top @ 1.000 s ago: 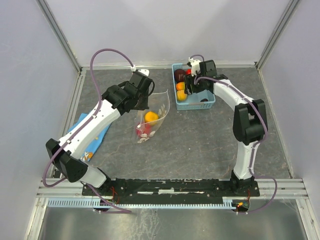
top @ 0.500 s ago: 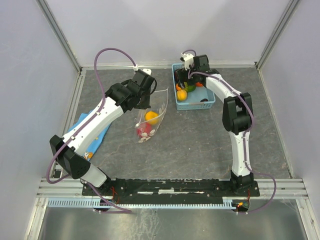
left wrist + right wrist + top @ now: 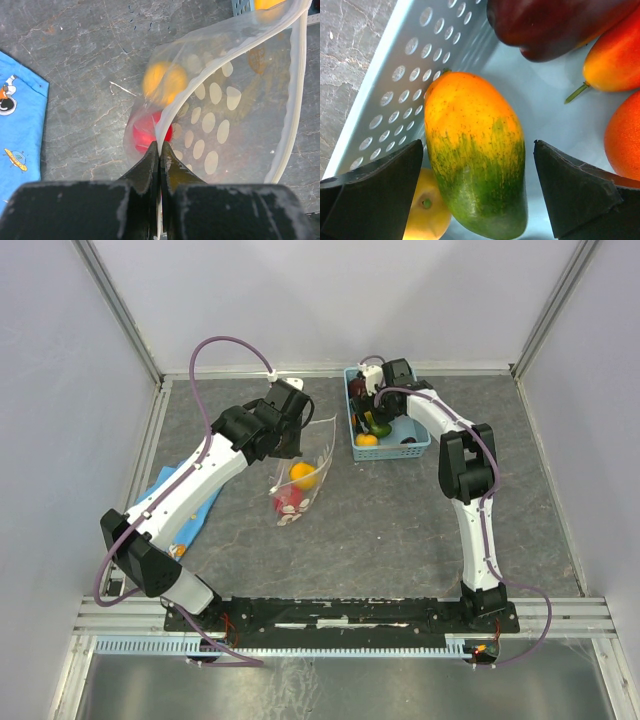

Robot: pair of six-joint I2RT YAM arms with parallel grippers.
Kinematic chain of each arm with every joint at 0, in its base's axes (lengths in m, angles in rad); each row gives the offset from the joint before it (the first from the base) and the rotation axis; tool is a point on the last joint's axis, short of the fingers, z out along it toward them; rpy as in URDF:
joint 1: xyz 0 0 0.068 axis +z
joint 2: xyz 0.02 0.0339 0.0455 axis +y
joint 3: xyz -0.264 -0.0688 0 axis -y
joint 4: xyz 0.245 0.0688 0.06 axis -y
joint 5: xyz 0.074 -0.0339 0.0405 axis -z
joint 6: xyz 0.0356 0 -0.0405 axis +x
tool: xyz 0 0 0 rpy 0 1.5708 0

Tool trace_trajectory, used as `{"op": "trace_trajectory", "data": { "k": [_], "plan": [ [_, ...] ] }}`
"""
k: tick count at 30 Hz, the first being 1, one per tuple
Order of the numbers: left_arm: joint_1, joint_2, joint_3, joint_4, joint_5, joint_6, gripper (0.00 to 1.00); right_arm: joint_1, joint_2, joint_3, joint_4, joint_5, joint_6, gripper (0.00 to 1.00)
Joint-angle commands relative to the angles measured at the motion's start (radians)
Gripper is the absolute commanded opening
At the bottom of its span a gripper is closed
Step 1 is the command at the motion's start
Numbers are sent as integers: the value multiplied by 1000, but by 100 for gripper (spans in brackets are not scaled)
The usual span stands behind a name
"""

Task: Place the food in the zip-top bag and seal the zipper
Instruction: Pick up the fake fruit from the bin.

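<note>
Clear zip-top bag [image 3: 220, 115], left of the basket [image 3: 395, 95], holds two fruits [image 3: 165, 82]; left gripper [image 3: 160, 155] pinches its zipper [image 3: 296, 90]. In the basket, five fruits; right gripper [image 3: 478, 150] spread astride one mango [image 3: 465, 115].

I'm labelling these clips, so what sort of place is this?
Likely a robot lab test cell: left arm and right arm bolted to a grey table, plain white panels on aluminium framing.

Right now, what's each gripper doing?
Left gripper: shut on the bag edge.
Right gripper: open, straddling a mango in the basket.
</note>
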State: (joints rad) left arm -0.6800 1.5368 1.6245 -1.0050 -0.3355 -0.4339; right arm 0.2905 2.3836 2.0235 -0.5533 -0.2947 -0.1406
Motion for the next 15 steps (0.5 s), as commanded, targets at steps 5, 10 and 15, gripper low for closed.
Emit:
{"op": "trace_trajectory", "data": {
  "k": [5, 10, 15],
  "plan": [
    [4, -24, 2, 38, 17, 35, 3, 1, -90, -93, -30, 31, 12, 96],
    [4, -35, -6, 42, 23, 30, 3, 1, -101, -108, -4, 30, 46, 82],
    [4, -50, -12, 42, 27, 27, 3, 1, -149, -136, 32, 32, 77, 66]
  ]
}}
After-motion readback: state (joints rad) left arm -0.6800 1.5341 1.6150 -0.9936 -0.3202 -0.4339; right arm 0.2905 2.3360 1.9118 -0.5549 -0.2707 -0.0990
